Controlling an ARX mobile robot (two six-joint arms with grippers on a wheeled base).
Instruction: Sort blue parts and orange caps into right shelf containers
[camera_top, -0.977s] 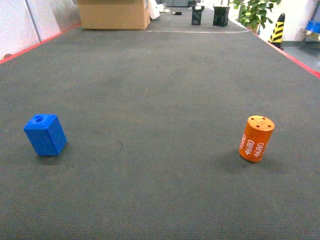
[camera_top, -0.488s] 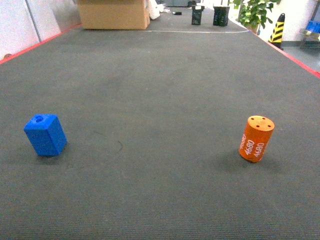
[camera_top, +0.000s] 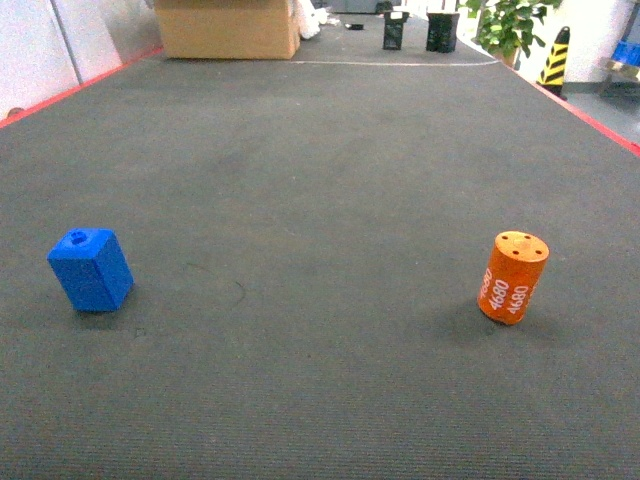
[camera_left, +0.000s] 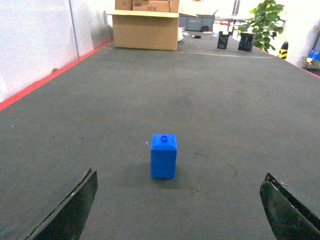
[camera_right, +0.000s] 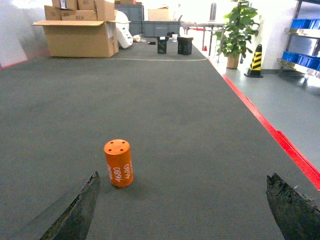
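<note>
A blue part (camera_top: 90, 270) stands on the dark carpet at the left, and an orange cap (camera_top: 513, 278) marked "4680" stands upright at the right. Neither arm shows in the head view. In the left wrist view the blue part (camera_left: 164, 156) stands a little ahead of my left gripper (camera_left: 180, 175), which is open wide and empty. In the right wrist view the orange cap (camera_right: 118, 163) stands just ahead of the left fingertip of my right gripper (camera_right: 184, 175), also open and empty. Blue containers (camera_right: 304, 23) sit on a metal shelf (camera_right: 299, 33) far off at the right.
A red line (camera_right: 280, 140) borders the carpet on the right, another (camera_left: 45, 82) on the left beside a white wall. Cardboard boxes (camera_top: 228, 28), two black bins (camera_top: 420, 30), a potted plant (camera_right: 237, 32) and a striped cone (camera_right: 256, 60) stand at the far end.
</note>
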